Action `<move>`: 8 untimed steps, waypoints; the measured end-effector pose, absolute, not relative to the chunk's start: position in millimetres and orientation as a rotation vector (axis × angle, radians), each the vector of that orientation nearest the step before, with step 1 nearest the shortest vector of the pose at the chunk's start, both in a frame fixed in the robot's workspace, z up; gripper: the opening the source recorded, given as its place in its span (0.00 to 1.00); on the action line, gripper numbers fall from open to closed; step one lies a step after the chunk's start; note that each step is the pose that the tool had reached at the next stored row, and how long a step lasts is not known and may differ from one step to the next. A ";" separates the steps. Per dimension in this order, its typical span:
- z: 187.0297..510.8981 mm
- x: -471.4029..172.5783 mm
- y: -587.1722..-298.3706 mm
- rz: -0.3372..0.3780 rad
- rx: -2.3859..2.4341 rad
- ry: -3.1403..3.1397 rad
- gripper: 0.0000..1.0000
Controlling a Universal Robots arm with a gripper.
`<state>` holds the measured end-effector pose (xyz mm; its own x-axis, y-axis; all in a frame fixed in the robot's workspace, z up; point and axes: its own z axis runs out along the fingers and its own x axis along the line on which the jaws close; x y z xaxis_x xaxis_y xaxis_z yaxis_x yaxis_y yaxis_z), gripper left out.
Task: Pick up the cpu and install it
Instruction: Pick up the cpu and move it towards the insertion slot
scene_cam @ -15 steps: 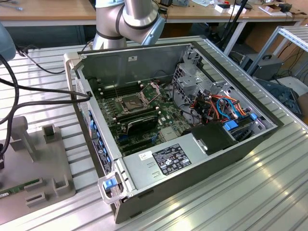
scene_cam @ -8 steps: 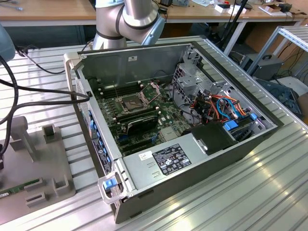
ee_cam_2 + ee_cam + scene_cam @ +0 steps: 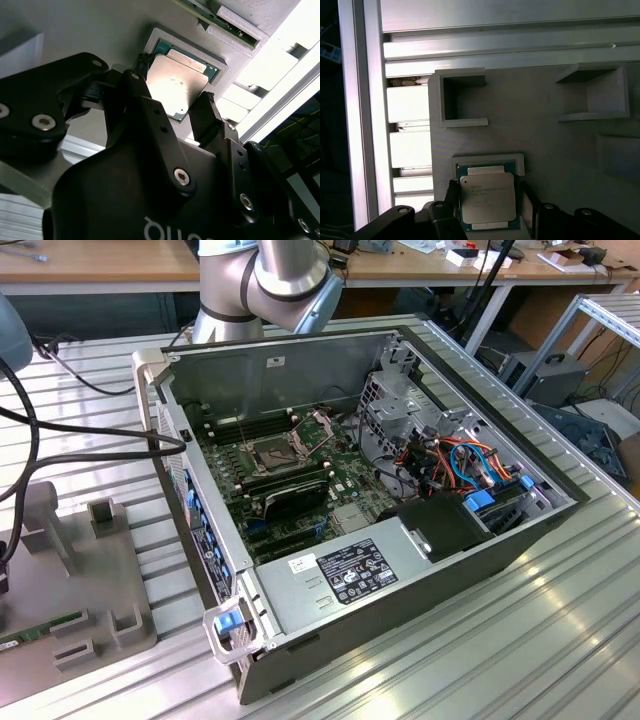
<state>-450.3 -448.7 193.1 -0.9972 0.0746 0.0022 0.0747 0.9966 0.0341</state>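
The cpu (image 3: 487,200) sits flat in a shallow pocket on the grey holder block (image 3: 545,135), so it stays square for a grab. The gripper (image 3: 174,82) is spread, one finger either side of the chip, not squeezing it far as I can tell.

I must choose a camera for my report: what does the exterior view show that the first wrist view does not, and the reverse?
Exterior view: the open computer case, its motherboard and the arm. First wrist view: the cpu lying in its pocket, the open hand straddling it. Both: the grey holder and the ribbed table.
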 end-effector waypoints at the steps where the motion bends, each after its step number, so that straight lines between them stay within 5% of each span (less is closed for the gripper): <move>1: 193.1 -450.3 -448.7 -0.054 -0.117 -3.138 0.60; 8: 191.5 -450.3 -448.7 -0.054 -0.117 -3.138 0.60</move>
